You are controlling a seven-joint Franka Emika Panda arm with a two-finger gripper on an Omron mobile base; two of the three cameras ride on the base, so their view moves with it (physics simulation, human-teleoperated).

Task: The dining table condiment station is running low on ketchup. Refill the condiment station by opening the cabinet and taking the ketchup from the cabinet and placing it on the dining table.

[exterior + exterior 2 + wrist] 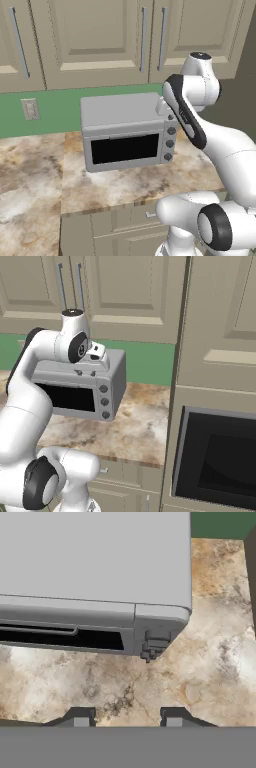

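- On the marbled worktop (pixel 125 187) in the left base view stands a grey microwave (pixel 127 131), below beige upper cabinets (pixel 95 35) whose doors are shut; the white arm (pixel 200 115) bends beside the microwave's right end.
- In the right base view, the hand (pixel 97 353) hangs over the microwave's top.
- In the hand view, the gripper (pixel 124 716) looks down past the microwave's corner, its jaws apart, holding nothing.
- No ketchup bottle can be made out.

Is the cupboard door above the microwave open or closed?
Closed. The cabinet door sits flat and flush with its neighbours above the microwave.
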